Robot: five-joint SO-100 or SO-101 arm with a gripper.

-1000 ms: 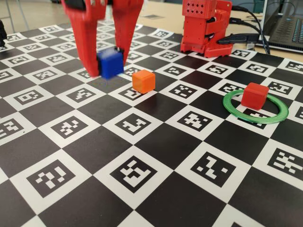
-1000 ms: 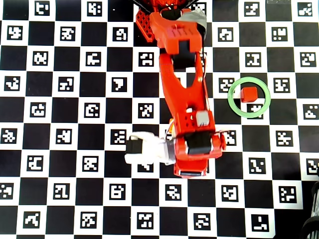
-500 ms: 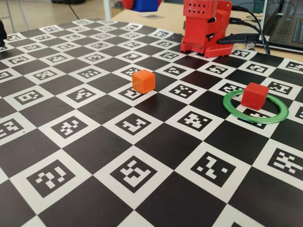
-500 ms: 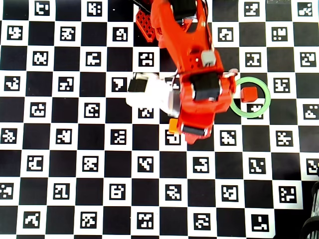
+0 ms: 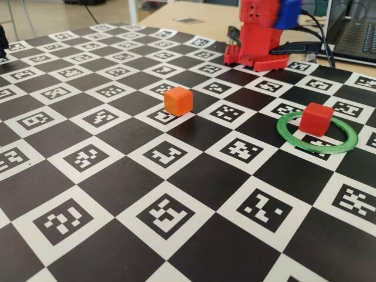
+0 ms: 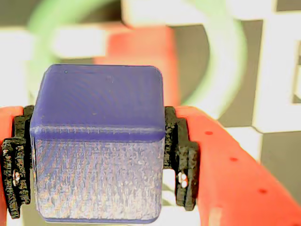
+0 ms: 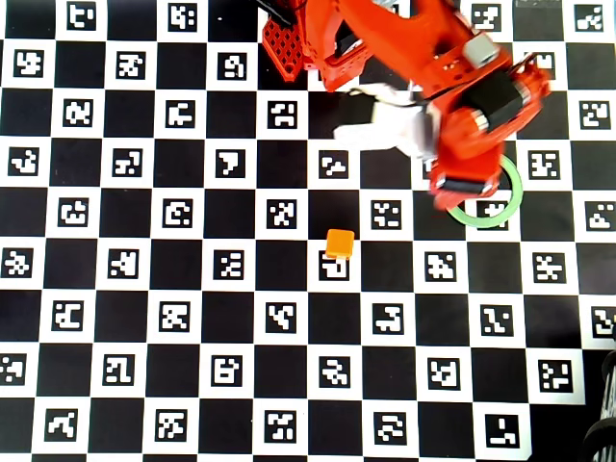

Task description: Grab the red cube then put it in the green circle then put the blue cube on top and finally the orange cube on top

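In the wrist view my gripper (image 6: 99, 172) is shut on the blue cube (image 6: 96, 141), which sits squeezed between the two black pads (image 6: 183, 165). Blurred beneath it lie the red cube (image 6: 141, 44) and the green circle (image 6: 230, 70). The fixed view shows the red cube (image 5: 316, 119) resting inside the green circle (image 5: 320, 150), toward its far side. High above, at that view's top edge, the blue cube (image 5: 286, 13) is a blur. The orange cube (image 5: 177, 100) stands alone on the board. From overhead the arm (image 7: 472, 106) covers the red cube and part of the green circle (image 7: 507, 214).
The red arm base (image 5: 258, 44) stands at the back of the checkered marker board (image 5: 176, 194). Cables and a laptop (image 5: 355, 35) lie behind the board at the right. In the overhead view the orange cube (image 7: 339, 243) sits left of and below the ring.
The arm lifted the blue cube off the board near the orange cube and swung it right, so it now hangs over the ring and red cube. The orange and red cubes stayed put.
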